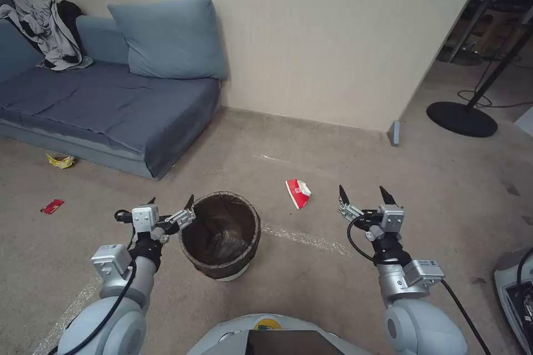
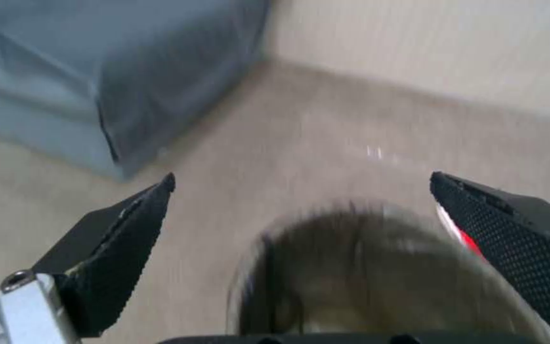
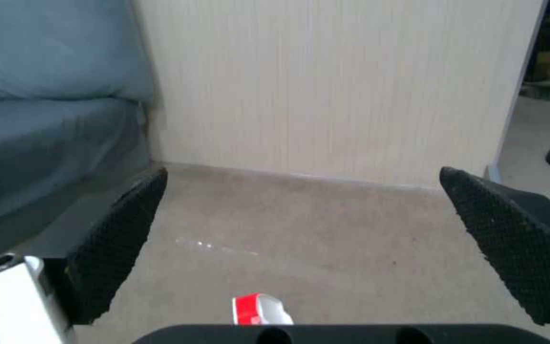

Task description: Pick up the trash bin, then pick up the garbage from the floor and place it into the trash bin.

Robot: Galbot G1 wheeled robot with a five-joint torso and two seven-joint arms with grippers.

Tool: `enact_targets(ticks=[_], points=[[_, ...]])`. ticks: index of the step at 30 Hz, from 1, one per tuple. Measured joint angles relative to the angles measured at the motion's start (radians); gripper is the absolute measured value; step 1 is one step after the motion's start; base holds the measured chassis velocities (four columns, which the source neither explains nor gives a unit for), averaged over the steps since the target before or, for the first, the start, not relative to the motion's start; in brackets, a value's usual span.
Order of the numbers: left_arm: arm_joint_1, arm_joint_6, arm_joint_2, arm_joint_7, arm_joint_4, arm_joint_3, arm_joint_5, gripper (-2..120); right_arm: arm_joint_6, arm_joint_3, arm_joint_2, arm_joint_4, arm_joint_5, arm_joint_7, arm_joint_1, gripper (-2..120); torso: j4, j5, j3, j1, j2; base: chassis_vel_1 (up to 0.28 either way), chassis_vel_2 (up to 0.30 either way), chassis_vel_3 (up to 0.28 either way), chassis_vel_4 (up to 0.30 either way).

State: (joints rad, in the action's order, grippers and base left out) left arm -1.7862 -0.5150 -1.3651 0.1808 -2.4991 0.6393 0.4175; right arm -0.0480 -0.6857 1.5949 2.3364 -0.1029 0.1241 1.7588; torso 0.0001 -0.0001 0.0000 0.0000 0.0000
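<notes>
The trash bin (image 1: pixel 220 236) stands upright on the carpet (image 1: pixel 311 150) right in front of the robot, its dark bag folded over the rim and sagging loose inside. It looks light and thin-walled, so I'd judge it will lift easily but could flex or tip if pinched hard; the bag film is likely slippery. The rim on the side nearest the arm seems the sensible place to take hold, one finger inside and one outside.

The left pincer (image 1: pixel 171 206) hovers just beside that rim, on the robot's left of the bin, its fingers apart and holding nothing. From the left wrist view the bin (image 2: pixel 377 277) sits low between the spread fingers (image 2: pixel 122 248), blurred, so I cannot tell whether a finger is touching the rim.

Beyond the bin, toward the wall, a red-and-white carton (image 1: pixel 298 193) lies on the carpet, between the bin and the right pincer (image 1: pixel 363 196). That pincer hangs above the floor with its fingers wide apart and empty; the carton (image 3: pixel 259 309) shows at the near edge of its wrist view. The carton looks like crushed paper, light and soft.

Farther to the left, a yellow wrapper (image 1: pixel 61 161) lies at the foot of the blue sofa (image 1: pixel 105 105), and a small red wrapper (image 1: pixel 52 206) rests on open carpet nearby. No litter appears to be in the bin yet.
</notes>
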Motion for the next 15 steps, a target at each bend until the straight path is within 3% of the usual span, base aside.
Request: enact_targets(ticks=[8,15], points=[[0.052,-0.115,0.050,0.020,0.059,-0.034,0.063,100,0.000,0.001,-0.017,-0.023,0.002,-0.004,0.008,100,-0.0001,0.0000,0.000,0.000,0.000,0.000,0.000,0.000,0.000],[0.088,-0.158,0.055,0.020,0.115,-0.042,0.080,100,0.000,-0.002,-0.027,-0.032,0.003,-0.015,0.012,100,-0.0001,0.0000,0.000,0.000,0.000,0.000,0.000,0.000,0.000]])
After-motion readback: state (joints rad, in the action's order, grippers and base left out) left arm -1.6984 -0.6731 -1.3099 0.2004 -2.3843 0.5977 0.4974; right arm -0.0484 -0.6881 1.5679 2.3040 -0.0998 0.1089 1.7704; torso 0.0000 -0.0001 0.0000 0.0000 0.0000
